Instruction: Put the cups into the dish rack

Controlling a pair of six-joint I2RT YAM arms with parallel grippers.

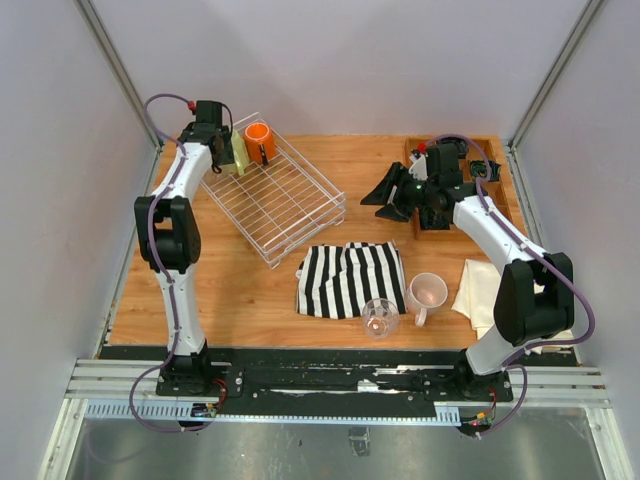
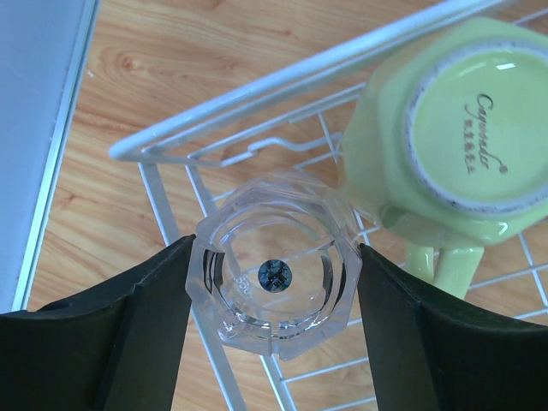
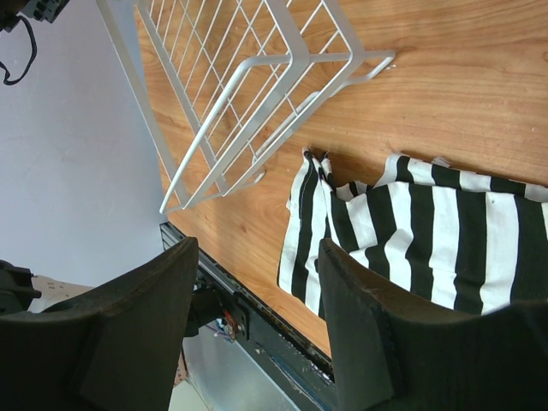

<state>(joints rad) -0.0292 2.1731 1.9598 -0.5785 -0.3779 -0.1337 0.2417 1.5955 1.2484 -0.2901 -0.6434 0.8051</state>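
My left gripper (image 1: 218,140) is at the far-left corner of the white wire dish rack (image 1: 285,205). In the left wrist view it (image 2: 274,300) is shut on a clear glass tumbler (image 2: 274,282), held bottom up over the rack's grid (image 2: 282,86). A yellow-green mug (image 2: 462,120) stands upside down beside it, and an orange mug (image 1: 259,140) sits further along the rack. A pale pink mug (image 1: 428,293) and a second glass tumbler (image 1: 380,317) stand near the front. My right gripper (image 1: 385,203) is open and empty above the table. The smaller dusty-pink mug is out of view.
A black-and-white striped cloth (image 1: 350,278) lies at front centre, next to the tumbler and pink mug. A cream cloth (image 1: 480,290) lies at front right. A wooden tray (image 1: 487,172) sits at back right, mostly behind my right arm. The right wrist view shows the rack's near corner (image 3: 257,77).
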